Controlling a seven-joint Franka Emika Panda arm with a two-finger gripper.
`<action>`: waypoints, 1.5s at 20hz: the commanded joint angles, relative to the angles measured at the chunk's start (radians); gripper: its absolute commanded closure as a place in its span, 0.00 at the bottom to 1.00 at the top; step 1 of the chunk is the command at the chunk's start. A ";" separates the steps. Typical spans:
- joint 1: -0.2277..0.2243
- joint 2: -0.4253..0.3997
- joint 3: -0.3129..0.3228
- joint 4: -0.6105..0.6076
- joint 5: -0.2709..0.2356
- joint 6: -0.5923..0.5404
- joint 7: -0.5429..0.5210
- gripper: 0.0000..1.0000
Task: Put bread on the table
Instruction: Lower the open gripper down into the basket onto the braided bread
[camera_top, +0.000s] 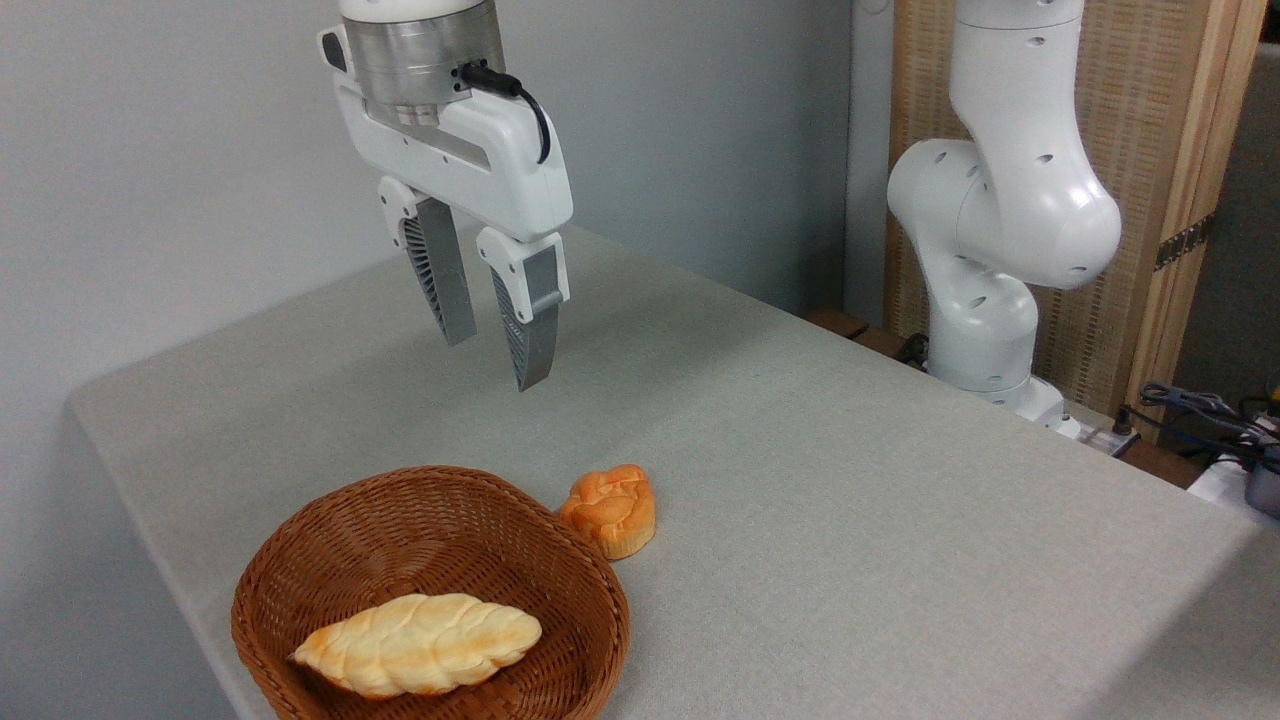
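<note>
So my gripper (497, 355) is hanging in the air above the worktop (850, 480), fingers pointing down with a clear gap between them and nothing held. It's well above everything and set back toward the far side from the basket (300, 580).

The bread (418, 642), the long braided loaf, is lying on its side down in the bottom of the brown wicker basket, near the front left corner of the worktop. It runs roughly left to right, pale golden with some toasted patches, and it looks like it fills most of the basket floor.

Just outside the basket, right by its back right rim, there's a smaller deep-orange bun (610, 510) sitting on the grey fabric. Can't quite tell if it's touching the rim or just beside it.

My arm's base (990, 300) stands off the right edge.
</note>
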 joint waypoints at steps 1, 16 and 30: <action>-0.005 0.004 0.003 0.020 0.008 -0.027 -0.030 0.00; -0.004 -0.004 -0.014 -0.231 0.165 0.450 0.046 0.00; 0.039 0.194 -0.017 -0.340 0.266 0.829 0.510 0.00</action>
